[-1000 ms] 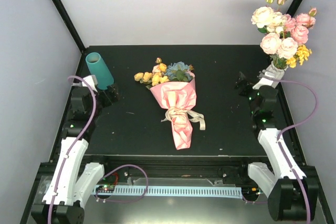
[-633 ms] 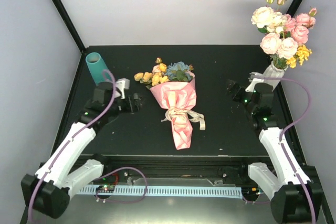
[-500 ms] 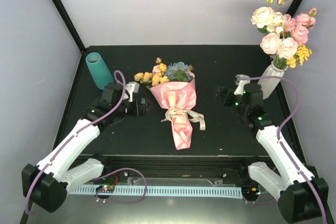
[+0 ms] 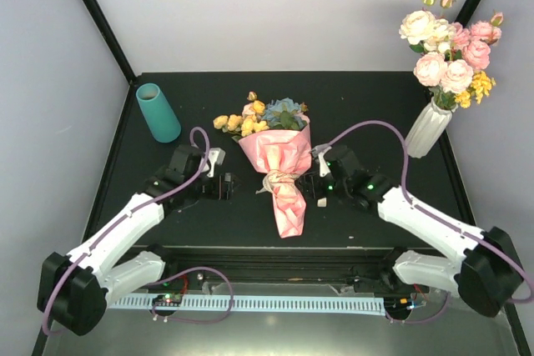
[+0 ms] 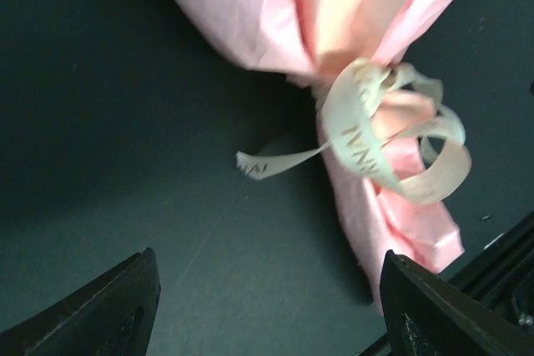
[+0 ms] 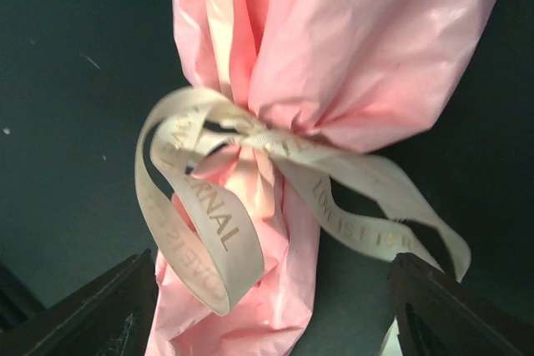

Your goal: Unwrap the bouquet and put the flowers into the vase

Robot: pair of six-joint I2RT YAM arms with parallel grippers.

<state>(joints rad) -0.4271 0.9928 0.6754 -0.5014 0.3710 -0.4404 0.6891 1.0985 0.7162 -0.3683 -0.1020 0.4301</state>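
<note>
The bouquet [image 4: 282, 168] lies flat in the middle of the black bench [image 4: 367, 97], its pink paper cone pointing toward the arms and the flowers [image 4: 260, 117], yellow, blue and a little peach, spilling out at the far end. A beige ribbon [image 4: 288, 181] is tied around the narrow waist of the paper, with the knot intact and the wrap on. The left claw [image 4: 227, 187] sits low just beside the bouquet's left side, level with the knot. Its fingers [image 5: 117, 306] are spread wide with only bare bench between them, so it is released and grasps nothing. In the left wrist view, a ribbon loop and a loose tail reach out from the paper toward this claw without touching it. The right claw [image 4: 313, 188] sits close to the bouquet's right side at the same height. It is also released, and its fingers [image 6: 92, 306] stand far apart on either side of the lettered bow and the paper's lower end, without touching either. The teal vase [image 4: 158, 112] stands upright at the back left of the bench, well apart from the bouquet. A white ribbed vase [image 4: 428, 129] holding a large rose bunch [image 4: 448, 47] stands at the back right.
</note>
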